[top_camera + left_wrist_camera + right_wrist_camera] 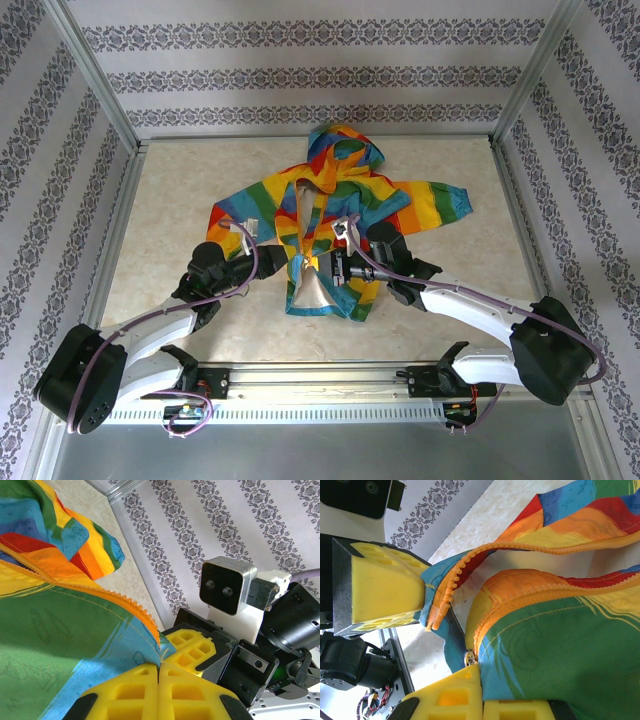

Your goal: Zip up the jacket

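Jacket (335,200) unzipped, spread on bench (170,210).
Gripped at bottom zipper ends, left claw (158,669) and right claw (481,680) each clamped shut on fabric.

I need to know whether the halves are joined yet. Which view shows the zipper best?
Right wrist: both rows of the zipper close up, their ends apart. Left wrist shows one row; top external shows the jacket with its front open.
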{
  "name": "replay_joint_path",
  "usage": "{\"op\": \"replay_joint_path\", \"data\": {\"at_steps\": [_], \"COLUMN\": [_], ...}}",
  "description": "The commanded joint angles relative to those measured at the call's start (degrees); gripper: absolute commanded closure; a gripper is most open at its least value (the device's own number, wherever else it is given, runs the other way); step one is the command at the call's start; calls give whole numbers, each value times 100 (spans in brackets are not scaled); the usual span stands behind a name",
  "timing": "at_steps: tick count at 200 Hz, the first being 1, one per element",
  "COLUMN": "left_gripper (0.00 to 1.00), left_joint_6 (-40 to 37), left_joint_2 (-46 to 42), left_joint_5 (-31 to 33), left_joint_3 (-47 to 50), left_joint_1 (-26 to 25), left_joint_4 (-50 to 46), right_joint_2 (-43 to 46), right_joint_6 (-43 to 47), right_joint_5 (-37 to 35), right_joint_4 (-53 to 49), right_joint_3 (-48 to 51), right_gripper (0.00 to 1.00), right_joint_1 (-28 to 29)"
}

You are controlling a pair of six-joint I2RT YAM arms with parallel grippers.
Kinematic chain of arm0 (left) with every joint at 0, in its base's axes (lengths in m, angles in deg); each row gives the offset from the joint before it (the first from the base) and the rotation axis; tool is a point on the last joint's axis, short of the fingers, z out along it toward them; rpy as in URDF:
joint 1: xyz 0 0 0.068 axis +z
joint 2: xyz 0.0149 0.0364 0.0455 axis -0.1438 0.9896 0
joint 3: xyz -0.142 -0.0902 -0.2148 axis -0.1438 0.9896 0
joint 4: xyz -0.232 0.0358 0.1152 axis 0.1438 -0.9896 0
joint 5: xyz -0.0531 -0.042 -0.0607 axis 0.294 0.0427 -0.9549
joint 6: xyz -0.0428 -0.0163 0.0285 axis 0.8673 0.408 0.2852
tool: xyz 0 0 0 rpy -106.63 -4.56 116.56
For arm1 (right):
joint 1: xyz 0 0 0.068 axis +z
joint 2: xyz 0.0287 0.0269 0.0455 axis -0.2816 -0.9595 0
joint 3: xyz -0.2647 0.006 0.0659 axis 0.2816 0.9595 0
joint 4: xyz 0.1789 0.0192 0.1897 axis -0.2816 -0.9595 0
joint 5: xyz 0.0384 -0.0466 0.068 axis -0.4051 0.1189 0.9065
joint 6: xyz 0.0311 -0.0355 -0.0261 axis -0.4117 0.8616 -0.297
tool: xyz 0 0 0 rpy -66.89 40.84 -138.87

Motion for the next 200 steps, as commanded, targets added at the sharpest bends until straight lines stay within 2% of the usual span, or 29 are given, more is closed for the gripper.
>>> {"op": "replay_joint_path", "data": {"at_steps": [1,96,200], "left_gripper": [100,100,100], "left_joint_6": [80,-155,-106], "left_joint_2": [-71,-55,134], "left_joint_5": [-160,-118,-135], "left_joint_3": [75,109,114], "left_joint_1": [-71,-75,-67], "left_joint_4": [478,187,393], "right_joint_2": [97,36,-79], "right_joint_6": [-13,-40,-108], "right_joint_5": [75,167,372], "right_joint_4": [218,289,626], "right_joint_3": [57,30,39], "right_gripper": [100,100,100], "right_joint_1": [10,14,30]}}
